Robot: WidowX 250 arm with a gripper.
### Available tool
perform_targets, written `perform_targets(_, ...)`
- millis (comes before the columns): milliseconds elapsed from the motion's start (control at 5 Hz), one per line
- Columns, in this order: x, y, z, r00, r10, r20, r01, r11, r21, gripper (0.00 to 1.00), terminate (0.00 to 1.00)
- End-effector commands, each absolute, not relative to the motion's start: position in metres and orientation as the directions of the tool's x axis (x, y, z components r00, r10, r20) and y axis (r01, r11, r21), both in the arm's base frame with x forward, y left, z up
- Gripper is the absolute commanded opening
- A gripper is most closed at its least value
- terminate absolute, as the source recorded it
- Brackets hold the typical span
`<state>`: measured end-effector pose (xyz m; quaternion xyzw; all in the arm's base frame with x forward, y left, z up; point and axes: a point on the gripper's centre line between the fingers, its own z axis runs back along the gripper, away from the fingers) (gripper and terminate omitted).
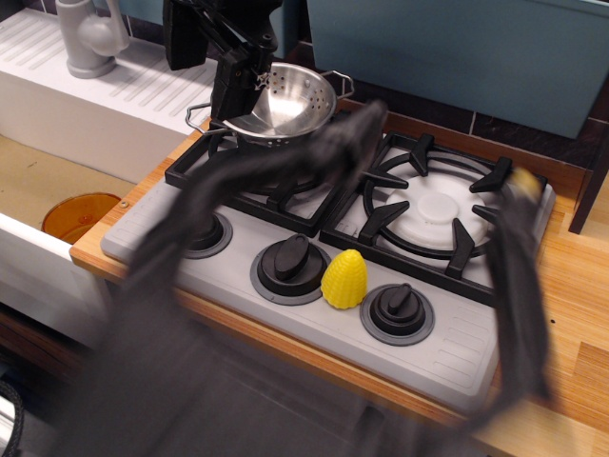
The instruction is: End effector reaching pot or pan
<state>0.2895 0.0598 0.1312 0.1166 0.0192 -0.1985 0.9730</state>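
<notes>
The shiny steel colander [290,100] sits about level over the left burner of the toy stove [457,347], its open side facing up. Its wire loop handles stick out at left and right. My black gripper [238,84] comes down from the top left and is right against the colander's left rim. The fingers are dark against the dark arm, so I cannot tell if they are closed on the rim. The arm [195,29] runs up out of the frame.
A blurred dark grey cloth [190,286] sweeps across the foreground, with a strip [523,286] at the right. A yellow toy corn [343,279] stands between the stove knobs. An orange bowl [78,214] lies in the sink at left, with a grey faucet [90,38] behind it.
</notes>
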Motion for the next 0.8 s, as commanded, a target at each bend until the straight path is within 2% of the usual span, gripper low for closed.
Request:
perform_targets(0, 0.289, 0.060, 0.131, 0.920, -0.382, -0.084, 0.391, 0.894, 0.219, 1.00, 0.00)
perform_targets(200, 0.316, 0.045, 0.141, 0.931, -0.366, -0.015, 0.359, 0.903, 0.238, 1.00, 0.00)
perform_targets(400, 0.331, 0.039, 0.167, 0.927, -0.374, 0.038, 0.354, 0.901, 0.250, 1.00, 0.00)
perform_targets(600, 0.336, 0.038, 0.168, 0.904, -0.404, 0.142, 0.355, 0.892, 0.280, 1.00, 0.00)
